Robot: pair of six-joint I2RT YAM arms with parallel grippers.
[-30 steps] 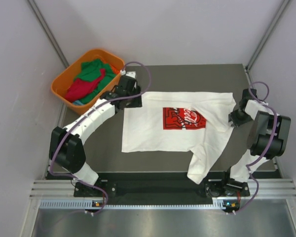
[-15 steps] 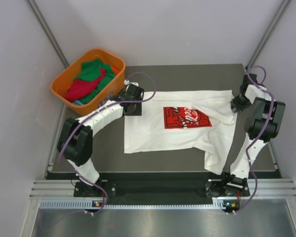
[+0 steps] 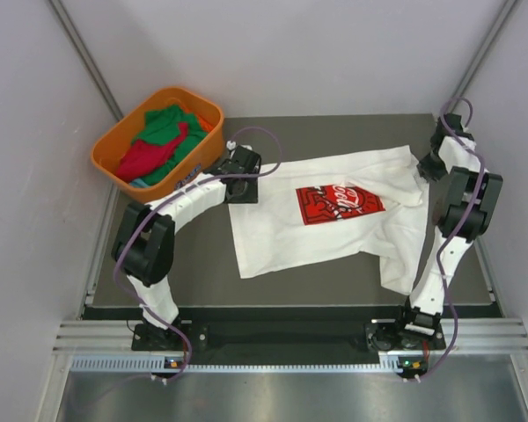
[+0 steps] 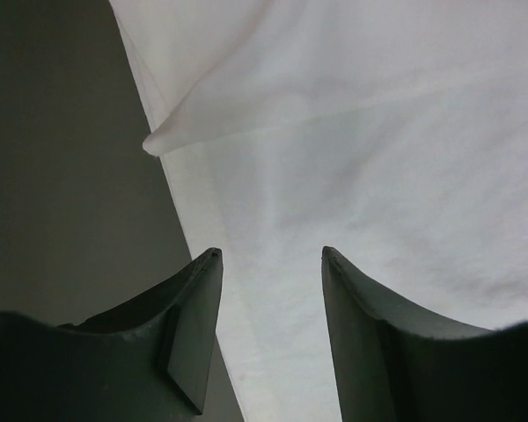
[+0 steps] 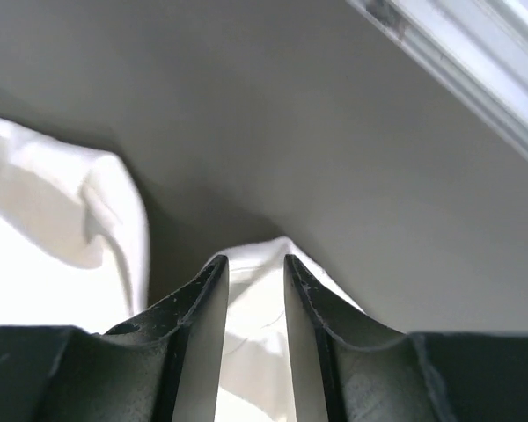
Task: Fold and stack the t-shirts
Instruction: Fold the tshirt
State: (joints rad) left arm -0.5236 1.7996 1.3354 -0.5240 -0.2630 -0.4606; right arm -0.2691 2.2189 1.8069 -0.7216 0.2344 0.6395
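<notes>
The white t-shirt point(image 3: 317, 233) with a red chest print point(image 3: 339, 202) lies spread and slightly skewed on the dark table point(image 3: 334, 132). One sleeve trails toward the front right. My left gripper point(image 3: 246, 186) is open over the shirt's far left corner; in the left wrist view its jaws point(image 4: 270, 255) stand apart above flat white cloth point(image 4: 378, 158). My right gripper point(image 3: 425, 167) is slightly open at the shirt's far right corner, with white cloth point(image 5: 255, 352) between its jaws point(image 5: 253, 261). Green point(image 3: 163, 123) and red point(image 3: 145, 158) t-shirts lie crumpled in the basket.
An orange plastic basket point(image 3: 110, 145) stands at the back left, off the table's corner. Grey walls close in on both sides and behind. The table's right edge and a metal frame rail point(image 5: 458, 70) run close to my right gripper.
My right gripper has pulled the shirt's corner back and to the right. The shirt slid right and turned, and its hanging sleeve came up onto the table. My left gripper stayed near the left corner.
</notes>
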